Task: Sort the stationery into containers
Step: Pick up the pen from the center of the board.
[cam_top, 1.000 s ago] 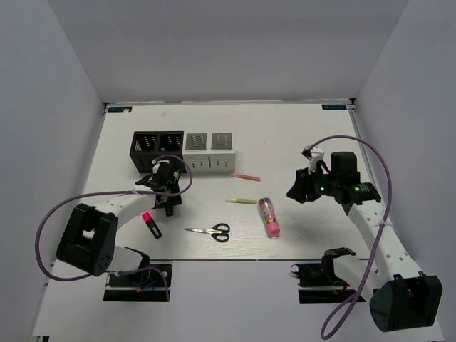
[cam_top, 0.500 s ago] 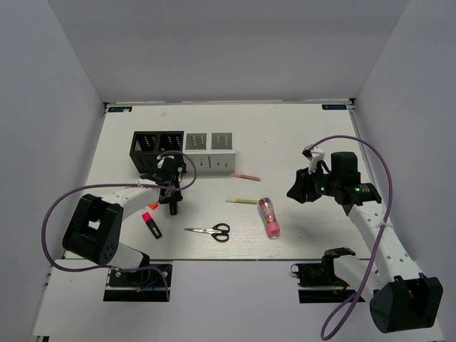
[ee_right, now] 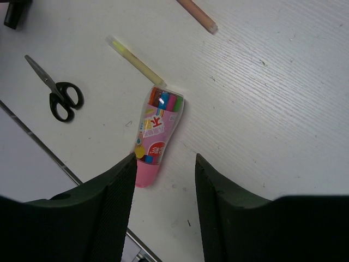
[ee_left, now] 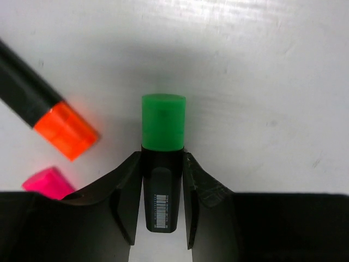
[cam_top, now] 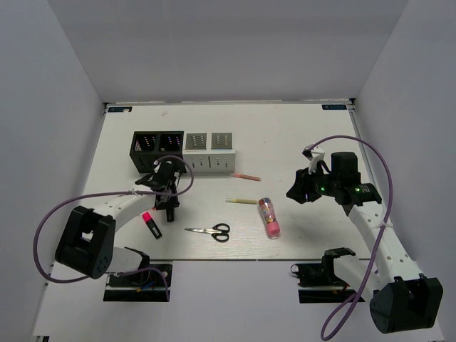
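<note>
My left gripper (cam_top: 169, 201) is shut on a black marker with a green cap (ee_left: 162, 164), which sticks out ahead of the fingers (ee_left: 124, 191), low over the table. An orange-capped marker (ee_left: 43, 112) and a red-capped marker (cam_top: 150, 224) lie just to its left. The four joined holders (cam_top: 184, 151) stand behind it. The scissors (cam_top: 210, 231), yellow pencil (cam_top: 241, 201), pink pen (cam_top: 246, 176) and pink-ended tube (cam_top: 268, 217) lie mid-table. My right gripper (cam_top: 296, 191) is open and empty above the table, right of the tube (ee_right: 157, 136).
The right wrist view shows the scissors (ee_right: 57, 95), pencil (ee_right: 136, 60) and pink pen (ee_right: 197, 15) beyond the open fingers. The table's near edge (ee_right: 82, 185) runs close by the tube. White walls enclose the table on three sides.
The left arm swung a little right and back again; its gripper stays by the markers with the green-capped one in it. The right arm has not moved.
</note>
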